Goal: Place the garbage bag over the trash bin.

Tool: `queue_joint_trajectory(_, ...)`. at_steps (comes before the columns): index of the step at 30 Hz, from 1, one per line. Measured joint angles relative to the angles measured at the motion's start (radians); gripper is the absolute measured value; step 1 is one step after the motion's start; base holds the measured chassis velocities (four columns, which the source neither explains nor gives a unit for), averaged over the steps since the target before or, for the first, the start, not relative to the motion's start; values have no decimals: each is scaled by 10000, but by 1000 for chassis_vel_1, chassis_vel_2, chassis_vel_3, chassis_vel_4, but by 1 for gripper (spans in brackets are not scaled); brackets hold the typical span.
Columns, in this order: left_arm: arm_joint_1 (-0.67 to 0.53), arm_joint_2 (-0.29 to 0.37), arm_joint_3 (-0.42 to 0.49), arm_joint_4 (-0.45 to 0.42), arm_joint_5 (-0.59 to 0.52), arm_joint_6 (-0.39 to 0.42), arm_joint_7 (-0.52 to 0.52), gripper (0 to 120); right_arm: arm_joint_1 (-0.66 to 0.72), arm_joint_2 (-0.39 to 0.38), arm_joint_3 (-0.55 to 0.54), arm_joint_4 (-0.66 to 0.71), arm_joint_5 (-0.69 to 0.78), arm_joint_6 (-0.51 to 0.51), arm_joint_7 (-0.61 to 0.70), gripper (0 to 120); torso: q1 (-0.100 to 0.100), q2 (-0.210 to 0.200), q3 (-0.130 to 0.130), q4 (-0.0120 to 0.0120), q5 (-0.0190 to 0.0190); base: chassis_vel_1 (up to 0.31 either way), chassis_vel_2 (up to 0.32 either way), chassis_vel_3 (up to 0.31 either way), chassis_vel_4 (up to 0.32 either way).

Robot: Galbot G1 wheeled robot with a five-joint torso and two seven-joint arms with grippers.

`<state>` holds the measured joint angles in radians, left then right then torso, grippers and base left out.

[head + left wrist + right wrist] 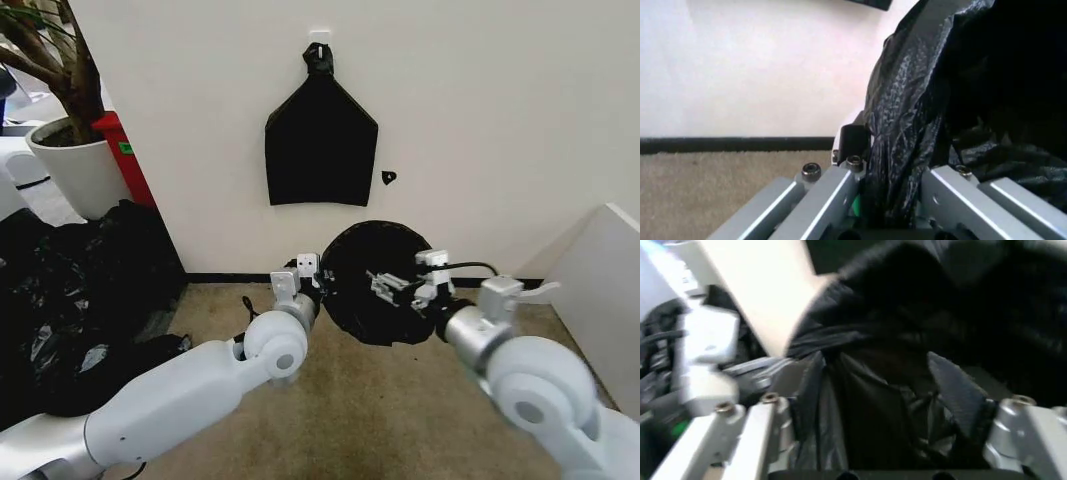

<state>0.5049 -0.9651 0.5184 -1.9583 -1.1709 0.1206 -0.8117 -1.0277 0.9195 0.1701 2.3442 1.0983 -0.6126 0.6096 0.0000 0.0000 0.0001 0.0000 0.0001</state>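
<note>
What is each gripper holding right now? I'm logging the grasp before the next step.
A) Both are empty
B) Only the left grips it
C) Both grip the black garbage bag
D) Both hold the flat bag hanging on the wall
B: the left gripper has black film of the garbage bag pinched between its jaws; the right gripper's jaws are still open.
</note>
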Motion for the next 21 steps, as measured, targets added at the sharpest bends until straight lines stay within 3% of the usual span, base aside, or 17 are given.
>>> queue_joint_trajectory(4,80,-168,3,36,246,-138,263,0,991,816,-1001,-917,1224,-38,2360,34,0,-1,0,3,-2,0,0,0,0)
queue_joint_trajectory(10,60,-227,9,-18,335,-169,384,0,1350,1314,-1303,-2002,1101,204,3109,18,0,-1,1,0,-1,0,0,0,0)
queue_joint_trajectory(12,70,-175,8,-128,418,-182,486,0,1446,1495,-1359,-2414,953,369,3342,4,0,0,0,1,-2,0,0,0,0)
queue_joint_trajectory(21,152,-184,-26,-278,516,-260,639,0,1388,1785,-1588,-2931,443,480,3420,0,0,0,-1,1,-2,0,0,0,0)
